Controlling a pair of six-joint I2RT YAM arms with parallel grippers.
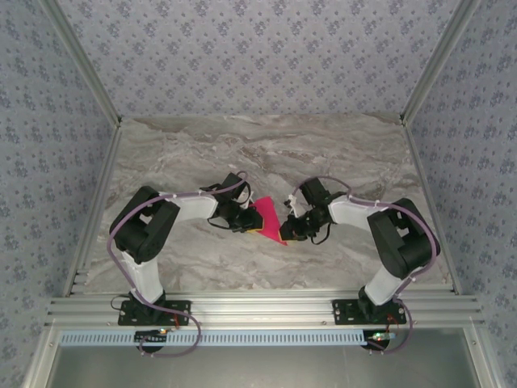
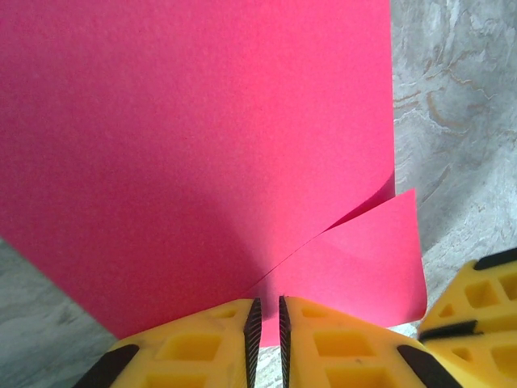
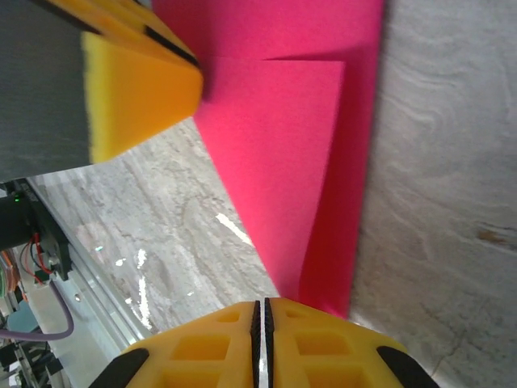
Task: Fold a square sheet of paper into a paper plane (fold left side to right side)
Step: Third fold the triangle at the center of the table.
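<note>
Overhead, the square sheet of paper [image 1: 266, 217] is seen lying at the middle of the marble-patterned table [image 1: 242, 153]. It is flanked by the left gripper [image 1: 245, 217] and the right gripper [image 1: 292, 228], which are set against it from either side. How far either claw is open cannot be told from up there.

That detail is supplied by the left wrist view. The left claw's yellow fingers [image 2: 202, 347] are drawn together to a thin slit, and the near edge of the paper is lying beneath their black pads. One flap of the sheet is shown raised and curled over a lower layer, with a seam where the two meet. A finger of the right gripper is caught at the lower right, just beside the paper's corner.

In the right wrist view the right claw is likewise closed to a hairline gap. The paper's pointed end is met right at the fingertips, but whether it is actually held there cannot be told. One yellow finger of the left gripper is set at the sheet's far end, blocking part of the upper left. A metal rail [image 3: 97, 315] and a purple cable [image 3: 48, 327] are visible at the lower left.
</note>
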